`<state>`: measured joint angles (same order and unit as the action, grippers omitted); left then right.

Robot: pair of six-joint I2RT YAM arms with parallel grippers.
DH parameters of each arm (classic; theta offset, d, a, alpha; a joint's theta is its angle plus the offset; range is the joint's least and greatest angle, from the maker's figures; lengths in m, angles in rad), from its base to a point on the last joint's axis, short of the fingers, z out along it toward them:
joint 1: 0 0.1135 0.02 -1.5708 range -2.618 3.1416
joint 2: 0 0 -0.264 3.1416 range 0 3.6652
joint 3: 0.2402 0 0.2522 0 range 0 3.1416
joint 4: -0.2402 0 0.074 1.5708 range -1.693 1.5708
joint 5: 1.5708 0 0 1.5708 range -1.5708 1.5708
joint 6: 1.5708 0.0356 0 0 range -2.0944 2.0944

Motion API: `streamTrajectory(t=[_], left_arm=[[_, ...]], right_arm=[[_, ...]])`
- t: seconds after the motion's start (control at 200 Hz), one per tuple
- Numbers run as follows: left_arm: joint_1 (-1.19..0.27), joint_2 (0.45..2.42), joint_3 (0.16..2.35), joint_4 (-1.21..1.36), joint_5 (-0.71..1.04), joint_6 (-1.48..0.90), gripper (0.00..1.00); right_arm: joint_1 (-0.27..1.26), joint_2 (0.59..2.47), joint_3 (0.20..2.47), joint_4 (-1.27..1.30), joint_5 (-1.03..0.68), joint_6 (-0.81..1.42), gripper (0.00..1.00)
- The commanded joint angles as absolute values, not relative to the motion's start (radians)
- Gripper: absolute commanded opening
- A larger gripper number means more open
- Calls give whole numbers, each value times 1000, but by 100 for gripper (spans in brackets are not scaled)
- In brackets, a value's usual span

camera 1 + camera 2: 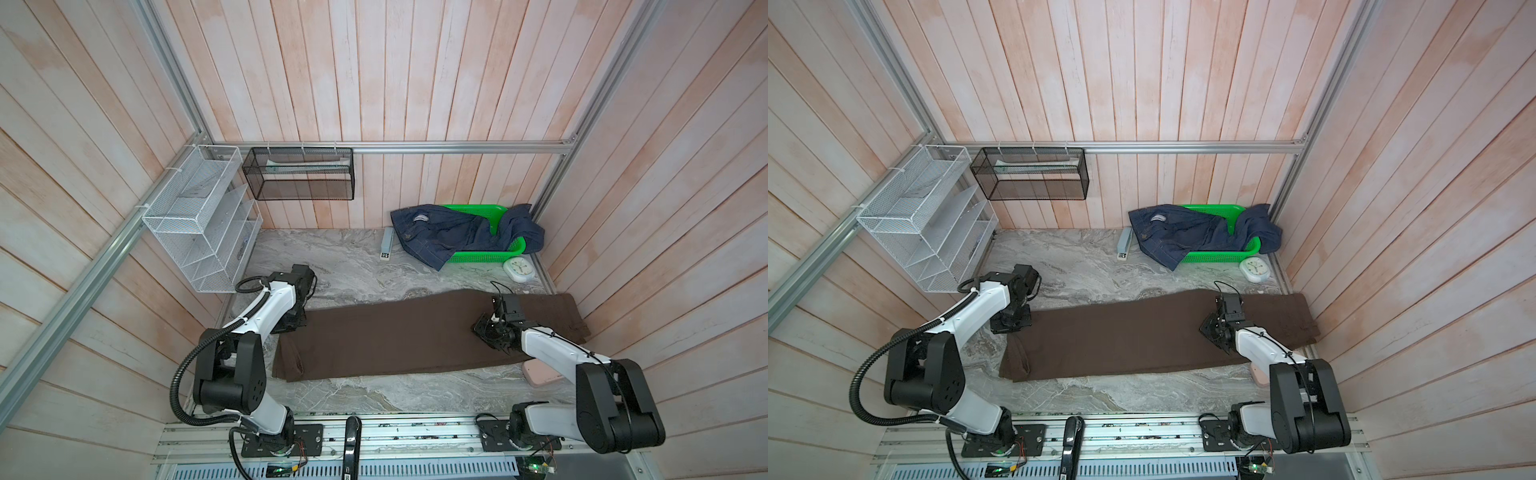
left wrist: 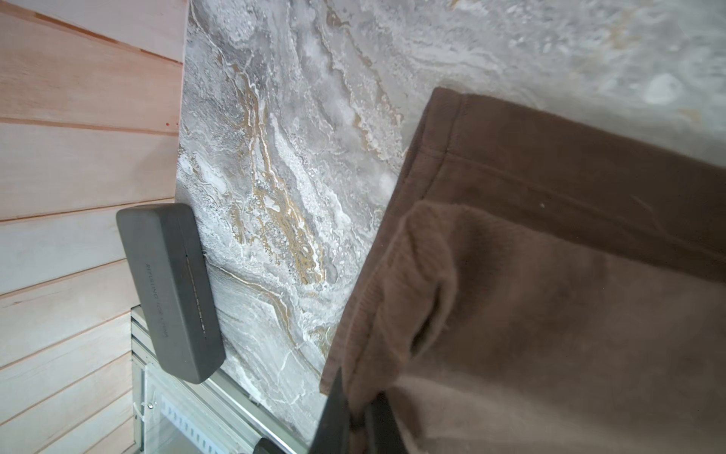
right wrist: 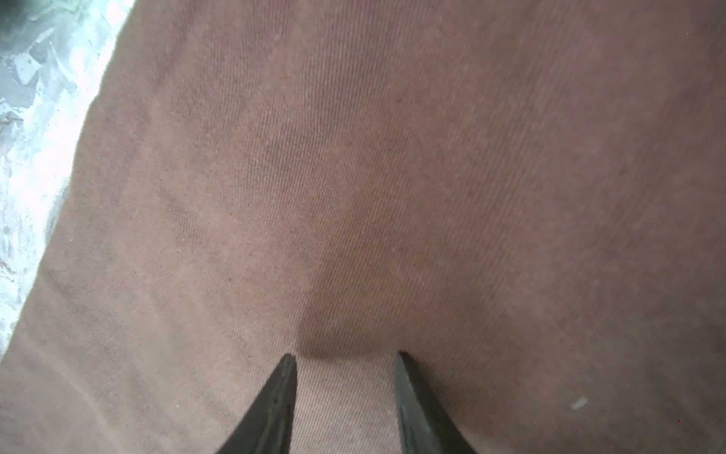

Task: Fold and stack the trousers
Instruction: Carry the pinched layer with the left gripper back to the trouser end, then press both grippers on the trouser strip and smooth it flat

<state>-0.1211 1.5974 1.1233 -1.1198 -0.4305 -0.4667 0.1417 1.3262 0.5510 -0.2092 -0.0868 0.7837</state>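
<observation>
Trousers (image 1: 395,336) are laid flat along the bench (image 1: 353,270), nearly wall to wall, with the left end doubled over. Left fingers (image 2: 334,416) are set narrowly about a raised hem fold; a grip cannot be told. Right fingers (image 3: 275,401) are parted, tips at flat cloth, nothing gripped.

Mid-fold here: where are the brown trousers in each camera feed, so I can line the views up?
Top view: brown trousers spread lengthwise across the marble table.
Top view: same place, mid-table.
Left wrist: hemmed end, about half the picture.
Right wrist: cloth fills nearly everything.
Shared landmark: marble table bordering the cloth everywhere.
</observation>
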Motion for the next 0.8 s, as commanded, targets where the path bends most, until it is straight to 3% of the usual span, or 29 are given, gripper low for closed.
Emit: streamTrajectory(t=[0.0, 0.09, 0.195, 0.275, 0.4, 0.585, 0.705, 0.795], left_arm=[[-100, 1633, 1165, -1094, -499, -436, 47], [-100, 1637, 1219, -1151, -562, -459, 59], [-111, 1567, 1287, -1201, -568, -462, 62], [-134, 1511, 1295, -1171, -454, -427, 62], [-155, 1475, 1190, -1063, -182, -441, 61], [-161, 1548, 1033, -843, 57, -498, 56], [-162, 1663, 1011, -775, 101, -496, 49], [-161, 1739, 1018, -808, -29, -481, 45]], right_arm=[[143, 1355, 533, -261, -67, 772, 44], [144, 1349, 544, -274, -73, 770, 44], [147, 1332, 554, -281, -82, 771, 44], [154, 1326, 563, -279, -89, 776, 44], [171, 1337, 585, -267, -97, 776, 44], [194, 1393, 600, -246, -103, 779, 44], [208, 1404, 611, -252, -102, 780, 44], [210, 1391, 620, -263, -100, 784, 44]])
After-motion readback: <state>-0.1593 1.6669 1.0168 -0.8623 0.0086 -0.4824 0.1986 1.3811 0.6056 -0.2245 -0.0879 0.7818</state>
